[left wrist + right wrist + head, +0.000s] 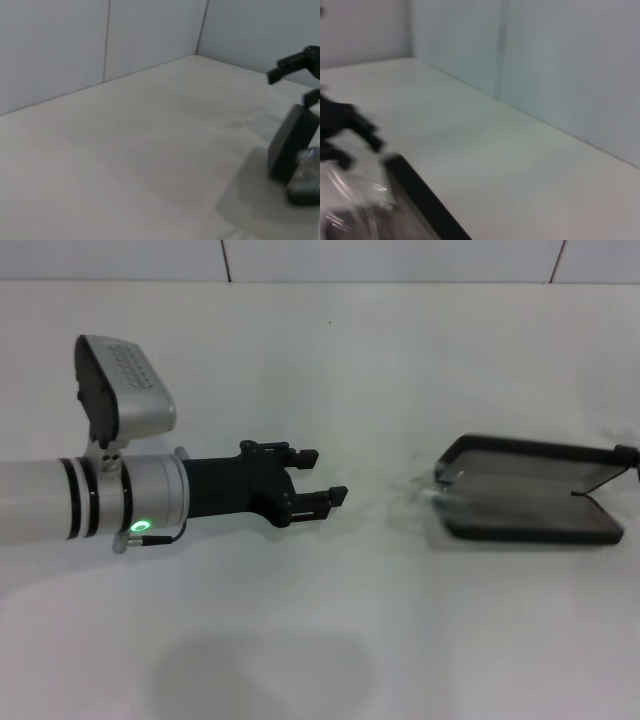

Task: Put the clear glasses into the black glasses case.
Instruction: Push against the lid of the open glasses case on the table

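Note:
The black glasses case (530, 525) lies open at the right of the white table, lid (540, 455) tilted up at the far side. The clear glasses (425, 497) lie at its left end, partly over the grey lining and partly sticking out onto the table. My left gripper (325, 476) hovers open and empty a short way left of them. Only a tip of my right gripper (628, 453) shows at the lid's far right corner. The left wrist view shows the right gripper (300, 80) beyond the case (290, 145), fingers apart. The right wrist view shows the case's rim (420, 200) and the glasses (355, 200).
The white table (330, 640) ends at a light wall (400, 258) along the far side. A shadow falls on the table near the front edge. The left arm's wrist camera housing (125, 385) rises above the arm.

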Available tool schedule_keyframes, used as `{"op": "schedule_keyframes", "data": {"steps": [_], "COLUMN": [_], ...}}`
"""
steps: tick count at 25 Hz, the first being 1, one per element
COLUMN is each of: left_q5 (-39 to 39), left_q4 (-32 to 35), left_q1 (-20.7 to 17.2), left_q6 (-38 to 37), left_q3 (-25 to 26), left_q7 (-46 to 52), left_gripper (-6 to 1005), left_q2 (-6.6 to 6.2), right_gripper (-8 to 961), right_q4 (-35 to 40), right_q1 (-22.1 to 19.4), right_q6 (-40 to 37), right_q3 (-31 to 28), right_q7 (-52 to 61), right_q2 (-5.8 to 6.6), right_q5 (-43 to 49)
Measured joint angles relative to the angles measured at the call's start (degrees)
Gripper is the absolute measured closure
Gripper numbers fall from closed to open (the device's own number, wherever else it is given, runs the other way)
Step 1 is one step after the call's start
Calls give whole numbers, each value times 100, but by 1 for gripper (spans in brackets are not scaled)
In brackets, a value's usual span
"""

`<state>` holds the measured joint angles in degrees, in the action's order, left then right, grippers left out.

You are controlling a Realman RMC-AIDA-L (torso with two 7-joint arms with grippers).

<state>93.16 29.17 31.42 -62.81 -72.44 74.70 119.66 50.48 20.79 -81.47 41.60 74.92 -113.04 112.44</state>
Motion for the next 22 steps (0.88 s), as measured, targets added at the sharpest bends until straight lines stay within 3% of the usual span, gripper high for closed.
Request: {"op": "schedule_keyframes", "data": {"steps": [4,10,14,17,22], "left_q5": [-11,-57,-119,-129,-271], "left_q4": [-114,-150,-151,-128,-100], "left_q1": [173,227,228,212,204], "left_q6": [-3,-3,-3,-4,-3], "left_q3": [-188,-306,-295,-277,-264], "left_q7": [-12,-4,7,-8,-20], "left_gripper": [332,331,331,332,335], "left_q2": [27,30,32,32,32], "right_gripper": [83,83,83,84,84], "right_q4": [-56,-8,-31,-81,-152], "right_q1": [-21,-29,-29,-30,-66], "right_q6": [446,67,-847,-1025,-259], "right_q3": [21,4,-391,-667,-798], "right_q7": [31,30,-43,-57,-30], "right_q2": [-38,-84,35,95,-66], "right_q5": [-6,-20,-332,-433,-416]}}
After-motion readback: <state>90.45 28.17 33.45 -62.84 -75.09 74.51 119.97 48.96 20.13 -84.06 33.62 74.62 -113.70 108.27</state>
